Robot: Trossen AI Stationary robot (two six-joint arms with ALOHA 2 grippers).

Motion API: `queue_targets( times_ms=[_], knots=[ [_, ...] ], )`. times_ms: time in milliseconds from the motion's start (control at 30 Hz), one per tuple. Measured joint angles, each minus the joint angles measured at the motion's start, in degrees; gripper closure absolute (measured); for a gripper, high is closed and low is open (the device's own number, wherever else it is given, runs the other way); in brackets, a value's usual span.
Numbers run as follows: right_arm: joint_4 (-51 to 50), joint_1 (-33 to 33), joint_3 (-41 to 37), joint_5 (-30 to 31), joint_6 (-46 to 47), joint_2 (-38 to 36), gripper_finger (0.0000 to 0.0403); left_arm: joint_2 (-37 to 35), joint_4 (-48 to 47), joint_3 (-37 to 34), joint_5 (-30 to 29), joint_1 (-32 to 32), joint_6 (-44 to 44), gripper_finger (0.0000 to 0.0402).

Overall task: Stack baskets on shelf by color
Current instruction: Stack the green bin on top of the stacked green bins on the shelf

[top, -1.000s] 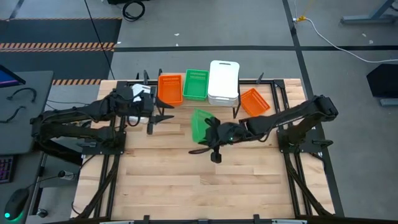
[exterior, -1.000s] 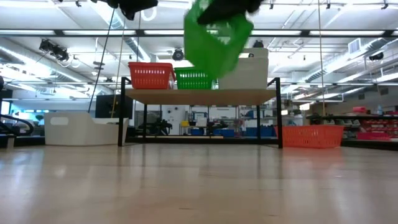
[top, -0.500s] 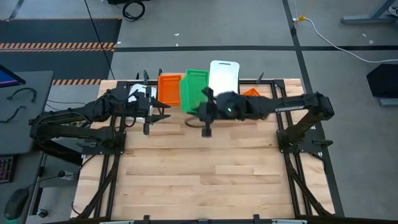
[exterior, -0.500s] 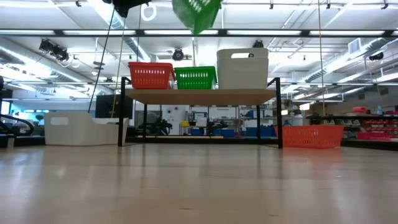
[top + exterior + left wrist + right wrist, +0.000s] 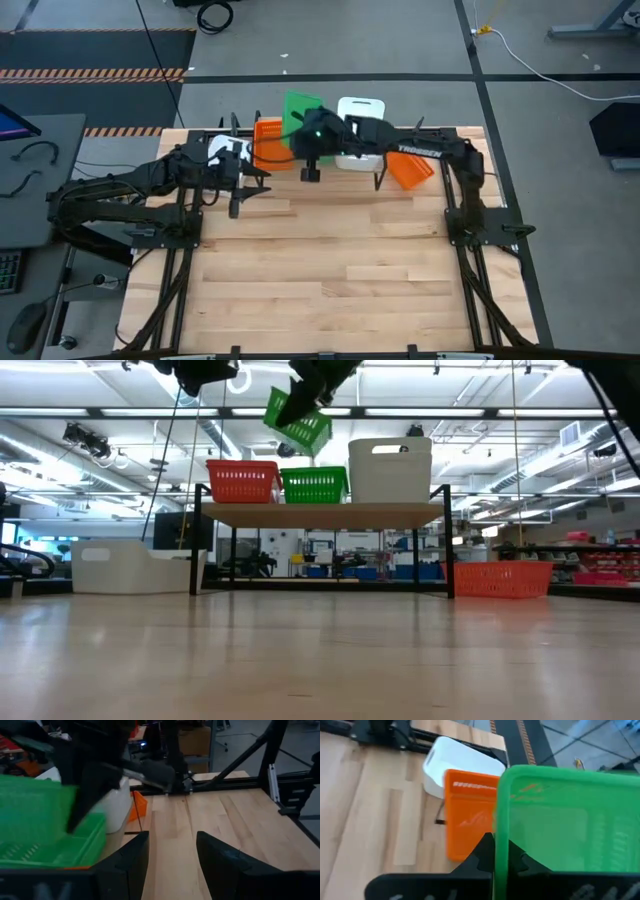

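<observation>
My right gripper (image 5: 320,128) is shut on a green basket (image 5: 298,418) and holds it in the air above the shelf (image 5: 320,513). Three baskets stand side by side on the shelf's plank: an orange one (image 5: 242,482), a green one (image 5: 314,485) and a white one (image 5: 390,470). Another orange basket (image 5: 410,165) sits on the table to the right of the shelf. A white basket (image 5: 135,568) sits to the shelf's left. My left gripper (image 5: 258,182) hovers open at the shelf's left end, holding nothing. My right gripper pinches one wall of the green basket at its rim (image 5: 500,835), one finger inside the basket and one outside. The fingers reach in from the table's right, slanting down. The basket hangs tilted, lifted clear above the baskets on the shelf.
Black frame rails (image 5: 450,150) run along the table's far edge and sides. The wide wooden tabletop (image 5: 330,280) stretches in front of the shelf toward the near edge.
My right gripper has carried the green basket from over the table's middle up and toward the far edge, ending above the shelf. The wrist rolled on the way, and the basket has tipped to a slant. My left gripper stayed put.
</observation>
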Motion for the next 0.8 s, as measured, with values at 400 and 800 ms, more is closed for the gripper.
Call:
queue_targets(
  times_ms=[400,800],
  knots=[
    [-13.22,-4.77,5.22,-2.06,4.97,2.80,0.0398,-0.22,-1.88,0.00,-0.95,0.02,-0.04,0.0230],
    [-13.91,-4.97,5.18,-3.58,9.21,2.78,0.0397,-0.20,-3.75,0.00,-0.95,0.02,-1.57,0.0230]
  ],
)
